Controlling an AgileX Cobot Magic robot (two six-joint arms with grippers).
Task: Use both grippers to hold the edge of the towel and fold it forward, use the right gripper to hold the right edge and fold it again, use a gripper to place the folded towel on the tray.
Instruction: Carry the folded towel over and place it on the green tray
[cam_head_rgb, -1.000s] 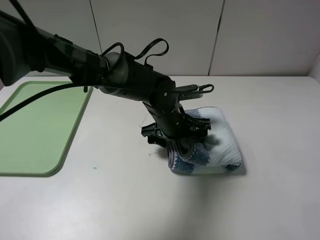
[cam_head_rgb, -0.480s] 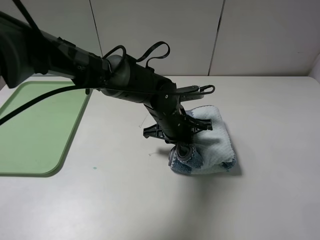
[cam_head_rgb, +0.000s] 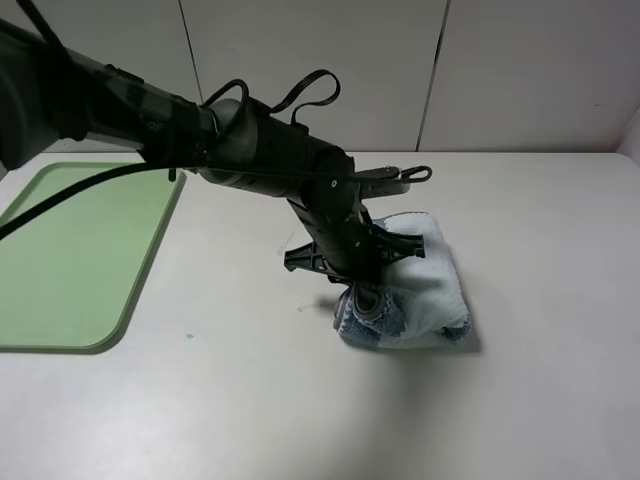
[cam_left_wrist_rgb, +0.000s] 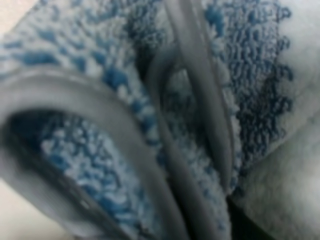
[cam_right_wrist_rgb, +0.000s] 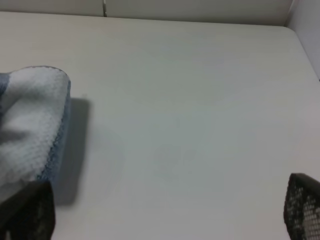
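The folded towel (cam_head_rgb: 415, 290) lies on the surface (cam_head_rgb: 560, 260) right of centre. The tray (cam_head_rgb: 70, 250) sits well apart at the far left. The left arm (cam_head_rgb: 270, 160) reaches over the towel's left edge.

Even bright overhead light, soft shadows; left wrist view blurred, too close to the towel (cam_left_wrist_rgb: 150, 125).

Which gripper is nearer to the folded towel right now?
Left. The left gripper is clamped on the towel at its left end, the layers filling its wrist view. The right gripper is off the towel with open jaws, viewing it from its right side.
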